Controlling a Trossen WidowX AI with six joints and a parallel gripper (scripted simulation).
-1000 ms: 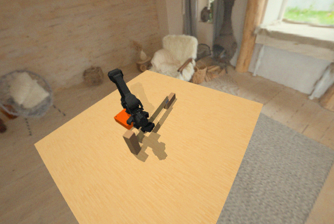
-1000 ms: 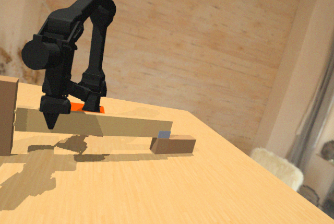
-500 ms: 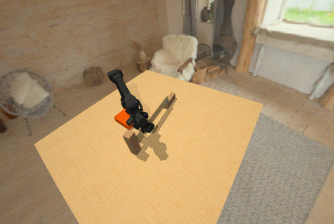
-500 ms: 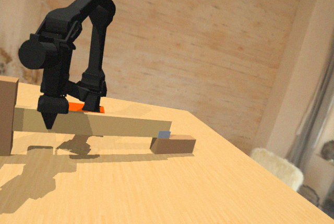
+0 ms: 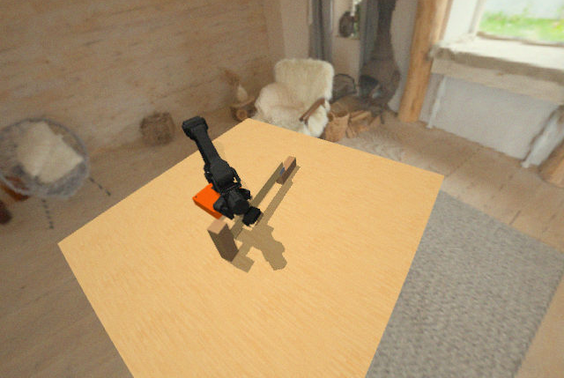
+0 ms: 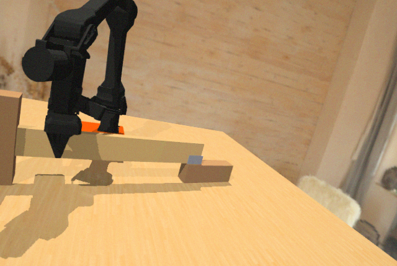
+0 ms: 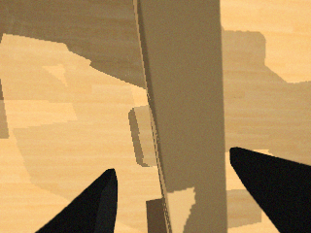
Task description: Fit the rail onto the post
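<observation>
The long rail is raised off the table and looks about level. Its near end meets the short post with no visible gap in the exterior view. No pegs show between them, and the holes are hidden. The far end sits in the blue-grey bracket on the low footboard block. My gripper is open, with one finger on each side of the rail near the post. In the wrist view, both fingertips stand clear of the rail.
The orange base plate of the arm lies on the table, just behind the rail in the exterior view. The post stands close beside the gripper. Shadows of arm and rail fall across the table.
</observation>
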